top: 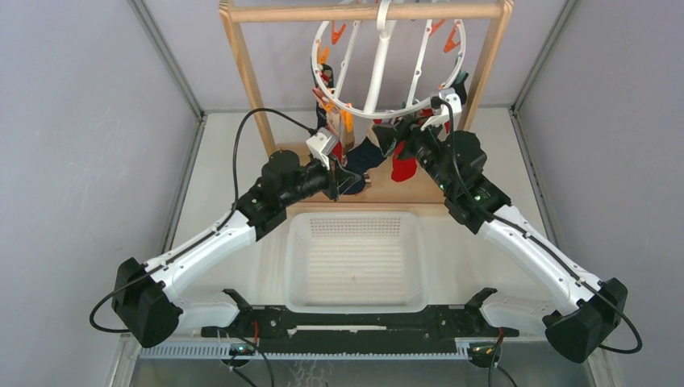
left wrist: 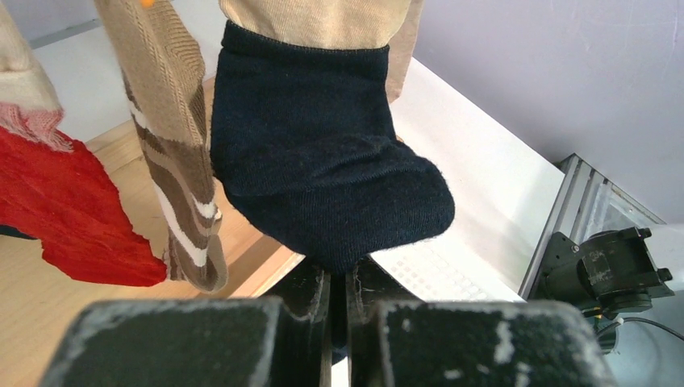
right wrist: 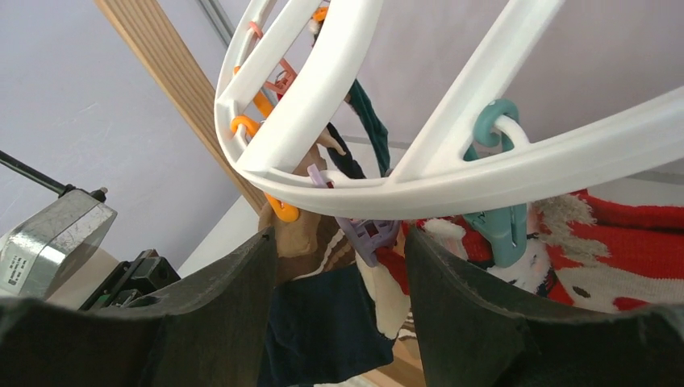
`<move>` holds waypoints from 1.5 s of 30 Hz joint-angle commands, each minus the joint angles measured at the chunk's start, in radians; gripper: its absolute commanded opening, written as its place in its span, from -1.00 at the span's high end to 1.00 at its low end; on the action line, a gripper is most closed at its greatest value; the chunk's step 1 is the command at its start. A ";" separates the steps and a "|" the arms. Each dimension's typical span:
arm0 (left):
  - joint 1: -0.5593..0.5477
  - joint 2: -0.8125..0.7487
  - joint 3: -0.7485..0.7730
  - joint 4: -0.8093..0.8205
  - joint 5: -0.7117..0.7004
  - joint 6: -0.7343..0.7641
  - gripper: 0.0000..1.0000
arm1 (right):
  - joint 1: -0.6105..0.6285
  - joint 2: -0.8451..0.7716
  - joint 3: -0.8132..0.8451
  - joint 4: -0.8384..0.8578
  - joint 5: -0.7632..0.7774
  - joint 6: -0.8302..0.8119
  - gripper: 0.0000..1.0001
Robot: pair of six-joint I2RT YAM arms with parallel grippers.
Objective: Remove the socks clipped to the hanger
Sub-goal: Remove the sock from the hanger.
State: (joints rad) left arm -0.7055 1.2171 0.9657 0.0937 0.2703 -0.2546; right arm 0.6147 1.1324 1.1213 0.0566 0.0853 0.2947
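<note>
A round white hanger [top: 376, 76] hangs from a wooden rack [top: 248, 81] at the far end of the surface [top: 218, 185], with socks [top: 401, 168] dangling below. The navy sock [left wrist: 323, 161] hangs lengthwise downward, its toe pinched in the left gripper [left wrist: 339, 294]. The right gripper [right wrist: 339, 258], spread, sits just under the ring beside a purple clip [right wrist: 367, 234]. Only the left wrist view shows the pinch.

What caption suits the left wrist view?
Left gripper shut on the toe of a hanging navy sock.
</note>
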 commanded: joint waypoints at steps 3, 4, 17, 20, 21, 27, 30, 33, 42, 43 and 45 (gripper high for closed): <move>0.010 -0.032 0.074 0.016 0.026 -0.011 0.93 | -0.006 0.013 0.041 0.069 0.003 -0.063 -0.32; 0.011 -0.034 0.074 0.013 0.025 -0.011 0.93 | -0.006 0.016 0.043 0.070 0.003 -0.070 -0.32; 0.043 -0.053 0.117 -0.125 0.027 -0.010 0.92 | -0.010 0.009 0.012 0.128 -0.025 -0.143 -0.31; 0.055 -0.059 0.129 -0.155 0.042 -0.014 0.91 | -0.021 0.010 0.003 0.142 -0.040 -0.143 -0.31; 0.057 -0.062 0.131 -0.158 0.045 -0.015 0.91 | -0.027 0.011 0.001 0.145 -0.047 -0.137 -0.30; 0.062 -0.073 0.140 -0.171 0.054 -0.021 0.90 | -0.056 0.013 -0.016 0.167 -0.075 -0.109 -0.25; 0.063 -0.070 0.145 -0.172 0.058 -0.024 0.90 | -0.061 0.014 -0.017 0.169 -0.098 -0.106 -0.23; 0.064 -0.065 0.147 -0.171 0.061 -0.027 0.90 | -0.061 0.015 -0.015 0.172 -0.103 -0.104 -0.20; 0.063 -0.067 0.148 -0.172 0.064 -0.028 0.89 | -0.063 0.019 -0.016 0.177 -0.109 -0.103 -0.07; 0.063 -0.068 0.148 -0.172 0.067 -0.029 0.89 | -0.064 0.021 -0.015 0.177 -0.111 -0.103 -0.07; 0.063 -0.068 0.149 -0.172 0.068 -0.030 0.90 | -0.063 0.022 -0.016 0.179 -0.115 -0.103 -0.07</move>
State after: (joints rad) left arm -0.6510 1.1725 1.0405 -0.0929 0.3122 -0.2718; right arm 0.5583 1.1534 1.1015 0.1688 -0.0212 0.1852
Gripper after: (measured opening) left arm 0.070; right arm 0.539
